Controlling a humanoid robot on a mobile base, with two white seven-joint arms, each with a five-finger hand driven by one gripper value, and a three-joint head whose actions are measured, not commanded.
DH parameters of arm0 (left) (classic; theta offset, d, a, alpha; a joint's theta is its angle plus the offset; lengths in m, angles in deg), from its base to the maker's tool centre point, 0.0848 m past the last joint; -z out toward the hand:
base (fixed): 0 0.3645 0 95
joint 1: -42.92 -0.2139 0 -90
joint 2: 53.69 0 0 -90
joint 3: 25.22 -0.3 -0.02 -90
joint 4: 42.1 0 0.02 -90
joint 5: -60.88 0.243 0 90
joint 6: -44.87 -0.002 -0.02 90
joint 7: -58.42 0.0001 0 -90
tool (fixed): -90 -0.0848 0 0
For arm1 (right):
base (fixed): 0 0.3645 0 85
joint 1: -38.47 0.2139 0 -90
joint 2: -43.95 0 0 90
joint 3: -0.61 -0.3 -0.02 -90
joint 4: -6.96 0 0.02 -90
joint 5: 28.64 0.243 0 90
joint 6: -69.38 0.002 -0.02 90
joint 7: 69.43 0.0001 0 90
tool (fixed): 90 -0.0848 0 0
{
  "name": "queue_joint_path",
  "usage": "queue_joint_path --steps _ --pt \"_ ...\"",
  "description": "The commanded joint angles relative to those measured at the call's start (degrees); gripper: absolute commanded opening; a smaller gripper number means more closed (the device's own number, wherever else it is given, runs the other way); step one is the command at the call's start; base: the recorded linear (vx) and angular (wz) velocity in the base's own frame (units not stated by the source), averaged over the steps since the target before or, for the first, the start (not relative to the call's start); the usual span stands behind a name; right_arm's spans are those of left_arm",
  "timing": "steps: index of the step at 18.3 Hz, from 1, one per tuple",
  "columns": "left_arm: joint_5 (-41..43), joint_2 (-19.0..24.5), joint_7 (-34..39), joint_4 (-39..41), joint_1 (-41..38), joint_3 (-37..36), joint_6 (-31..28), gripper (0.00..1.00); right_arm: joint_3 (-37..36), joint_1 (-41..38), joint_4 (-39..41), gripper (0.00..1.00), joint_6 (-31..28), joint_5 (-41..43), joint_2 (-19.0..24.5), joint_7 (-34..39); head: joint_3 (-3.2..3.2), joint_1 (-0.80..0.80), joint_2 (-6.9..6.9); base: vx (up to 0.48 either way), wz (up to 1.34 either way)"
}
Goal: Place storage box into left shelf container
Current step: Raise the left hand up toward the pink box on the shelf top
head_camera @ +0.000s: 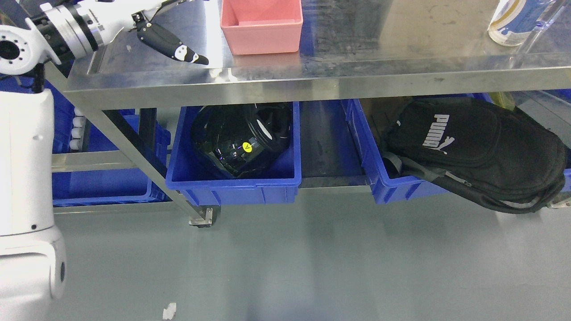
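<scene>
My left arm comes in at the upper left of the head view, white links and a silver wrist ring reaching over the steel table (312,76). My left hand (151,26) hovers above the table's left end, holding nothing; one black finger (171,47) juts out straight toward the right, its tip over the tabletop near the front edge, and the other fingers run out of the top of the picture, so the hand looks relaxed and open rather than curled. My right arm does not show.

The pink storage box (261,27) stands upright on the tabletop, open side up, to the right of my hand and clear of it, with a strip of bare steel between the fingertip and the box's left wall. A white and blue bottle (508,22) stands at the far right of the tabletop, partly cut off by the picture's edge.

Under the table, on the lower shelf, the left blue container (232,185) holds a black helmet (241,140) with a small yellow sticker on it. Well apart to the right, a second blue container (392,187) carries a black backpack (477,151) that spills over its front rim. More blue bins (102,187) sit further left, behind the table leg, beside my white arm
</scene>
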Motion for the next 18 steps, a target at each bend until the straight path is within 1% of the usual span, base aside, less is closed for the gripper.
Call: queue_joint_path --steps 1,2,5,11,12,13,16,18 --pt "7.99 -8.82 -0.24 -15.86 8.7 -8.87 -0.48 0.97 0.01 0.18 1.0 1.0 0.05 1.23 -1.0 0.06 0.0 0.0 0.0 0.0 0.0" --pt "8.78 -10.58 -0.24 -17.08 9.4 -9.39 -0.48 0.96 0.01 0.26 1.0 1.0 0.14 1.23 -1.0 0.06 0.0 0.0 0.0 0.0 0.0" --pt "10.37 -13.75 -0.06 -23.14 11.34 -9.75 -0.48 0.96 0.01 0.26 1.0 1.0 0.14 1.23 -1.0 -0.03 0.0 0.0 0.0 0.0 0.0" --pt "12.13 -18.15 0.11 -27.72 11.43 -9.83 -0.48 0.93 0.01 0.18 1.0 1.0 0.05 1.23 -1.0 -0.03 0.0 0.0 0.0 0.0 0.0" --pt "12.48 -18.3 0.2 -30.16 11.6 -9.66 -0.48 0.89 0.01 0.18 1.0 1.0 0.05 1.23 -1.0 -0.03 0.0 0.0 0.0 0.0 0.0" --pt "13.09 -18.3 0.11 -31.84 12.47 -9.66 -0.48 0.88 0.01 0.26 1.0 1.0 0.14 1.23 -1.0 -0.03 0.0 0.0 0.0 0.013 0.01" --pt "13.71 -18.3 0.03 -34.22 13.01 -9.48 -0.48 0.79 0.01 0.26 1.0 1.0 0.05 1.23 -1.0 -0.03 0.0 0.0 0.0 0.004 0.0" --pt "14.33 -18.3 -0.32 -34.58 13.01 -8.96 -0.48 0.75 0.01 0.26 1.0 1.0 0.05 1.23 -1.0 0.06 0.0 0.0 0.0 0.0 0.0"
